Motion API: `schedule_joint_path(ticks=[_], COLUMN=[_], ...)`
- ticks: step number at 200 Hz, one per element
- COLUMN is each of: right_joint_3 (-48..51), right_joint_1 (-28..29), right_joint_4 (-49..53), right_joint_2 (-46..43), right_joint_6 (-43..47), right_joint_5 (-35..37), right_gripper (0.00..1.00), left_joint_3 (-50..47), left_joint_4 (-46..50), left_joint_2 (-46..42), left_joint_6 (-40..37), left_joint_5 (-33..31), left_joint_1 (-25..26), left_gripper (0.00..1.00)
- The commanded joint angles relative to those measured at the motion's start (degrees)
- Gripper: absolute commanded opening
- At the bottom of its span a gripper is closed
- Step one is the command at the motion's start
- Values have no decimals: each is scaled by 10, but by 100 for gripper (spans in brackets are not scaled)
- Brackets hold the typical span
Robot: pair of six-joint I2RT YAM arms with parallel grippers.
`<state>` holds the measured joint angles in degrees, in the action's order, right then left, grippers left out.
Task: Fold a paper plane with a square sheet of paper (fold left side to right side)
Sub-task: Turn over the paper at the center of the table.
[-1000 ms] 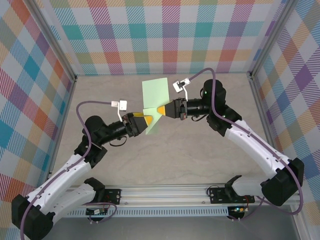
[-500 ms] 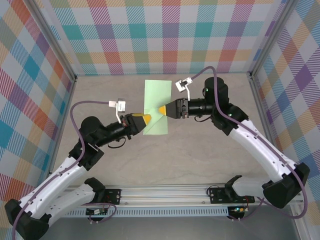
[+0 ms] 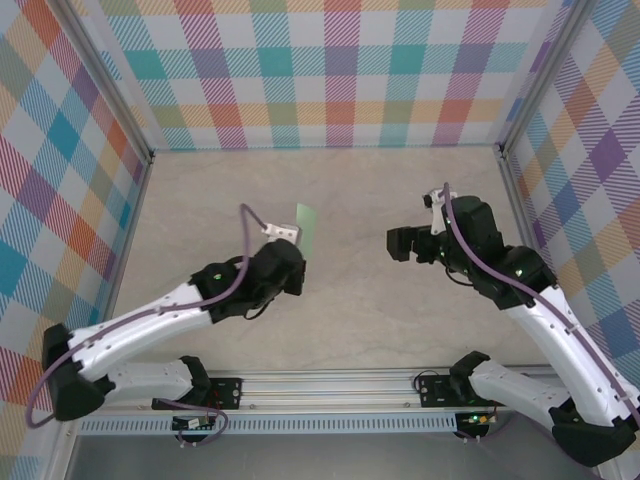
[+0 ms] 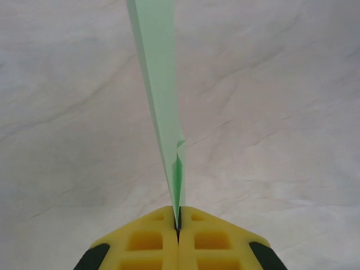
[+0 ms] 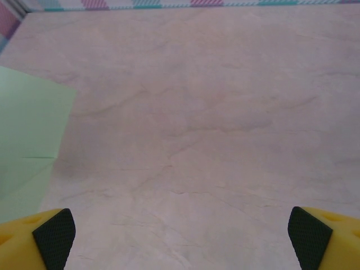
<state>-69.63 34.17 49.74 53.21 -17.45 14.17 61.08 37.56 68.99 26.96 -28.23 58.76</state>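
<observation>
While your left hand (image 4: 178, 222) pinches the pale green sheet of paper (image 4: 160, 101) between its closed yellow fingers (image 4: 146, 242), you see the sheet edge-on, with a small crumple just ahead of the tips. From above, it stands near the middle of the bench (image 3: 200, 200). Your right hand (image 5: 180, 236) gapes wide, holding nothing, well apart from the sheet.

The paper (image 3: 307, 225) is held edge-up, pinched in the left gripper (image 4: 178, 225). The left arm (image 3: 170, 310) blocks the near-left side of it. Right of the paper the table (image 3: 400, 180) lies bare as far as the wide-open right gripper (image 3: 400, 243). Behind the paper, it is bare to the back wall (image 3: 330, 70).
</observation>
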Motion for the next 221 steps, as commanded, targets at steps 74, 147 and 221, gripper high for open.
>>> schedule_joint_path(ticks=[74,147,221], right_joint_3=[12,12,16], right_joint_1=[-1,-2,-42], right_joint_4=[87,123,124], right_joint_2=[-34,-65,-62], right_joint_6=[-4,-10,3], right_joint_5=[162,220,198], right_gripper=[100,100,100], left_joint_3=[296,384,446], left_joint_4=[406,360,243], left_joint_2=[436,572,541], left_joint_6=[272,230,108], left_joint_5=[-184,-65,55], left_joint_1=[44,44,21], left_gripper=[0,5,43])
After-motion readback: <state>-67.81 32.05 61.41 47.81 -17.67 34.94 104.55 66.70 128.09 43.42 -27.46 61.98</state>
